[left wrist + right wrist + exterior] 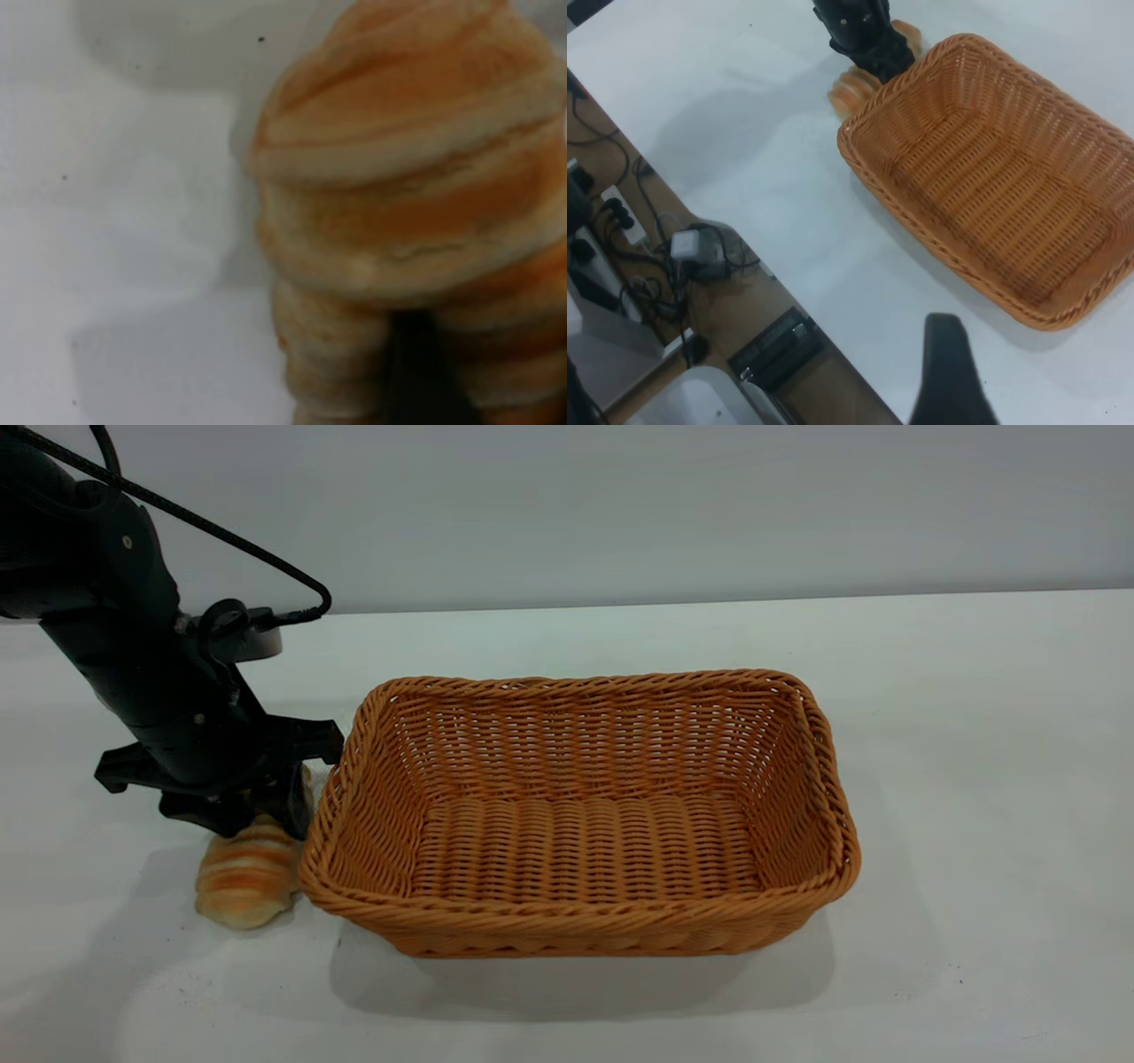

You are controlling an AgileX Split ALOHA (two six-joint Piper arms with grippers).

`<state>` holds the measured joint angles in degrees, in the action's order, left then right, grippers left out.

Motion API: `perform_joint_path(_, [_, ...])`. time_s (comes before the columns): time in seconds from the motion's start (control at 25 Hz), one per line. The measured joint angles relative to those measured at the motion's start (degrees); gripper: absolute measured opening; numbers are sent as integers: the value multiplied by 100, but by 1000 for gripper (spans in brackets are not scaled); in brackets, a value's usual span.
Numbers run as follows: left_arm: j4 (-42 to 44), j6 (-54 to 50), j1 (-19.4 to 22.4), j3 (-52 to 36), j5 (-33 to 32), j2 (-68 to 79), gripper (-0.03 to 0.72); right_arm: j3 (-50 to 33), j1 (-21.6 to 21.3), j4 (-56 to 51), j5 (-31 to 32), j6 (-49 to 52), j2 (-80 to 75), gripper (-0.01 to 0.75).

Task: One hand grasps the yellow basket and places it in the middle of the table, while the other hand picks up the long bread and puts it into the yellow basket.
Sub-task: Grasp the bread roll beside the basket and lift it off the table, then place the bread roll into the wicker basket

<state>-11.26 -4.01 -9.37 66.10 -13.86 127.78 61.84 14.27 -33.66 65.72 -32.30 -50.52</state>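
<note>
The yellow basket (576, 684) stands upright and empty on the white table (974, 779), about mid-table. The long bread (248, 879) lies on the table, close against the basket's left end. My left gripper (257, 819) is down over the bread's far half and closing on it; the bread rests on the table. In the left wrist view the striped bread (399, 177) fills the right half of the frame with one dark finger (416, 372) against it. The right wrist view shows the basket (859, 164), the bread (846, 88) and the left gripper (868, 53) from above. My right gripper (948, 363) hovers off the basket's near right corner.
In the right wrist view the table's edge (788, 274) runs diagonally past the basket. Beyond it are cables and a power adapter (700, 248) lower down. Bare tabletop lies to the right of the basket and in front of it.
</note>
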Motion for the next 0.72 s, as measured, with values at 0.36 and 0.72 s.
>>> perform_joint_path(0.36, [857,-17,0,431,-1034,-52,78,0,0,0,12,7,0,561])
perform_joint_path(0.72, [881,-213,-131,515,-1468,-1832,78,0,0,0,41,2,0,524])
